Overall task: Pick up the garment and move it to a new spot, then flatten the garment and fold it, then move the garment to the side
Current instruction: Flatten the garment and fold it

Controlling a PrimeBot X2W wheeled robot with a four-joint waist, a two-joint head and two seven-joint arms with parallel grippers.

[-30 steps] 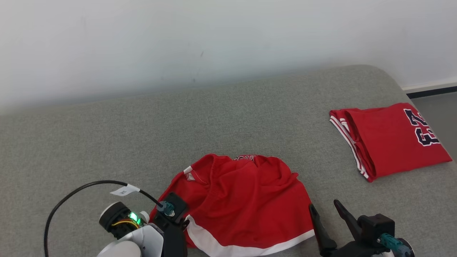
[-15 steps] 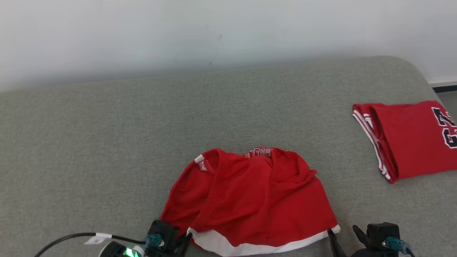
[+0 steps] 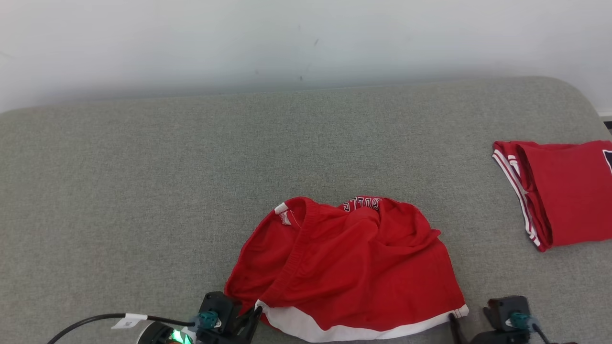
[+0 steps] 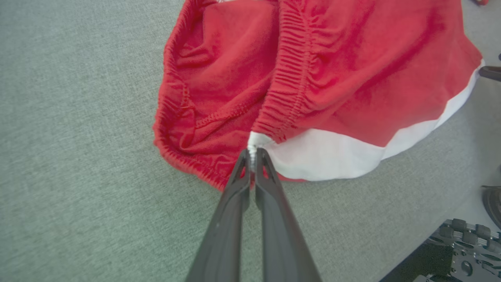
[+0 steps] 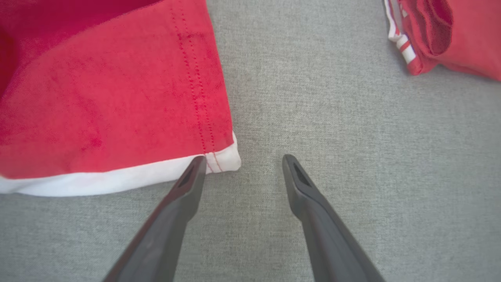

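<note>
The red garment point(image 3: 354, 267) lies crumpled at about 6 o'clock on the grey upholstered surface point(image 3: 143, 191), waistband rucked up and white hem toward the robot. The left end effector point(image 4: 253, 156) is clamped shut on the hem's left corner, but only on a thin pinch of white cloth, so a sharp pull could slip it free. The right end effector point(image 5: 242, 162) stands wide open and holds nothing. Its left finger meets the hem's other corner, while the tip of that corner juts into the gap between the fingers. Closing there would likely catch that corner. A lift on the left grip alone would probably leave the cloth hanging bunched, making flattening harder. A folded red jersey point(image 3: 569, 191) rests at 3 o'clock, well apart, and a drag that way could rumple it. A black cable point(image 3: 86, 320) loops at 7 o'clock near the left wrist and might snag. The pale wall point(image 3: 287, 38) closes off 12 o'clock.
</note>
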